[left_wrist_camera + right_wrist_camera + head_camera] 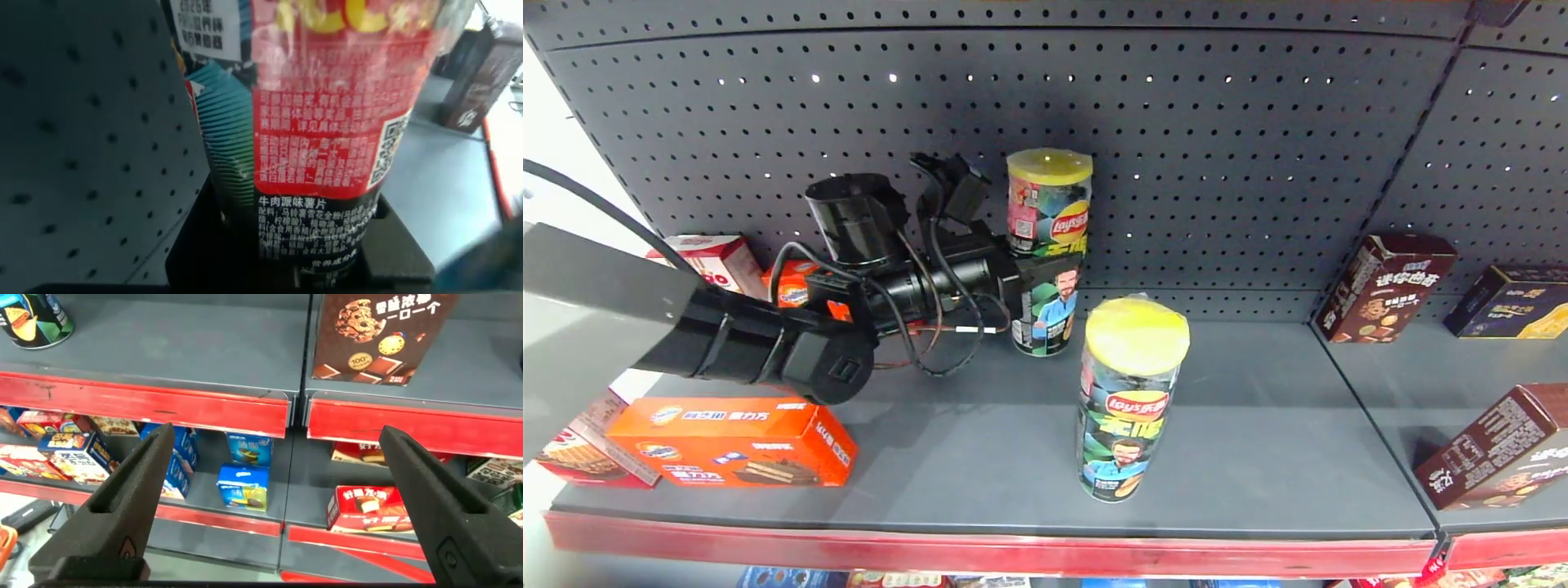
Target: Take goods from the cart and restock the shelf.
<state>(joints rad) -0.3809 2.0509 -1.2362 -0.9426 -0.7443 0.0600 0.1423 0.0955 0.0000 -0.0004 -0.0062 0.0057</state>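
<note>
Two chip cans are in your head view. The front can (1131, 400) stands free at 5 o'clock of the rear can (1049, 204), whose middle your left gripper (1045, 273) hides.

Left wrist view: the rear can is clamped between the pads (400, 253), with its top cut off.

Right wrist view: your right gripper (274, 498) is spread wide and empty. One can's top (33, 318) is cropped at the edge.
</note>
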